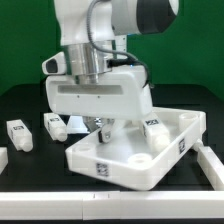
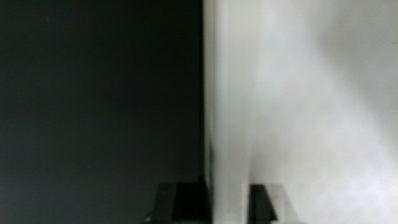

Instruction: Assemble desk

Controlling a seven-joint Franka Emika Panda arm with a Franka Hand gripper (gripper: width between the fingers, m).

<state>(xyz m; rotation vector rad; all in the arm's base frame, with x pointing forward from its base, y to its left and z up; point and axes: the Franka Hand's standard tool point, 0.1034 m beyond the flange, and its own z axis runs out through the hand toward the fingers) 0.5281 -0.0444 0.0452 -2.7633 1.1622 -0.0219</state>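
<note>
The desk panel (image 1: 122, 152) lies directly under the jaws on the black table (image 1: 35, 192), rim upward, turned so that one corner points toward the camera. Its far rim wall rises between the two fingers (image 2: 183, 202). In the wrist view the panel (image 2: 306, 100) fills everything on one side of the jaws as a pale surface, while dark table lies on the other side, the rim edge running straight out from between the fingertips. The gripper (image 1: 100, 127) (image 2: 226, 204) stands with its jaws only narrowly parted, one pad on each face of that rim wall, pinching it. A round socket (image 1: 141, 158) shows in the panel floor on the near side of the jaws. Just beyond the jaws, toward the exterior view's right, a tagged leg (image 1: 152, 126) lies at the panel's far rim. Two loose legs lie apart from the jaws toward the exterior view's left, one close by (image 1: 53, 124) and one farther off (image 1: 18, 135), both flat on the table. A white bar (image 1: 211, 166) lies past the panel's corner, well away from the jaws on the exterior view's right.
</note>
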